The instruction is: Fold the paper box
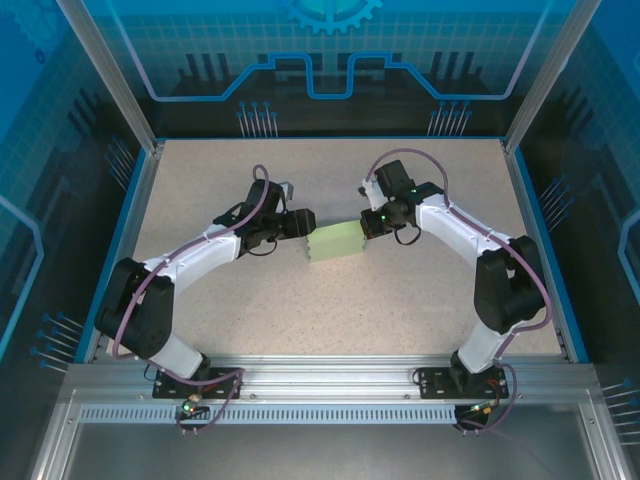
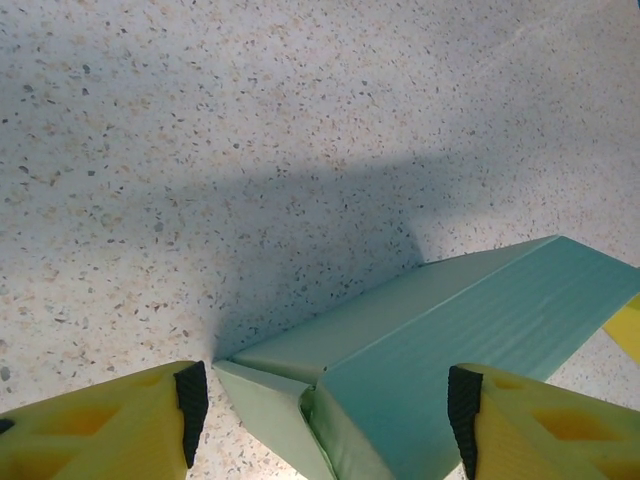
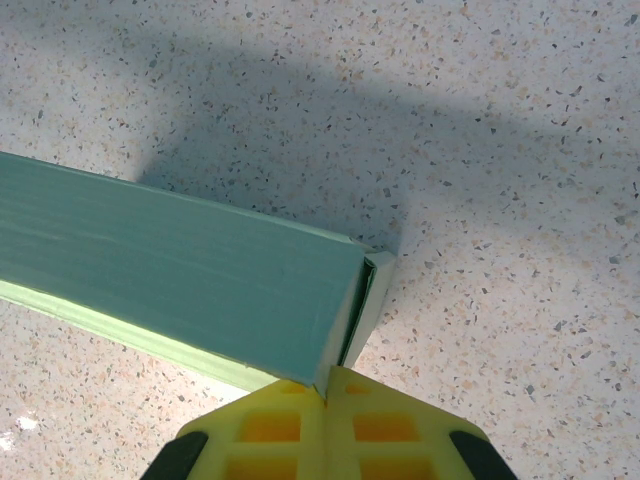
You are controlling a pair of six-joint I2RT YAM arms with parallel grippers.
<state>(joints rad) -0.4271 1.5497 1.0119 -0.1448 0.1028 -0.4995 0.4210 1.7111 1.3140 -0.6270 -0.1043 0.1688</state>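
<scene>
A mint-green paper box (image 1: 338, 243) is lying near the middle of a speckled tabletop (image 1: 330, 320), between two robot arms that are reaching in from either side. The long axis of the box is running left to right, with the right end sitting slightly farther from the arm bases. Each end of the box is therefore facing one gripper, and both arms are equally close to it.

The left gripper (image 1: 304, 225) is sitting at the left end with its jaws spread. Seen from the left wrist, its two yellow fingers (image 2: 100, 430) are standing either side of the box end, so the end is lying in the gap between them. The box is stretching away from that gripper at a slant, to the right. A small end flap (image 2: 265, 400) is hanging open, angled towards the left-hand pad (image 2: 190, 400) and just beside it. The other pad is sitting against the box's top face, or very near it.

The right gripper (image 1: 370, 224) is at the right end, with its jaws pressed together. Seen from the right wrist, the box's near corner is meeting the seam between the fingertips, and the box is running off to the left. Whether a sliver of card is caught in that seam cannot be told. The end panel there is standing slightly ajar.

The coming move is likely turning on the left end. The open flap is already lying between the spread jaws, while the right gripper appears to be steadying the far end.
</scene>
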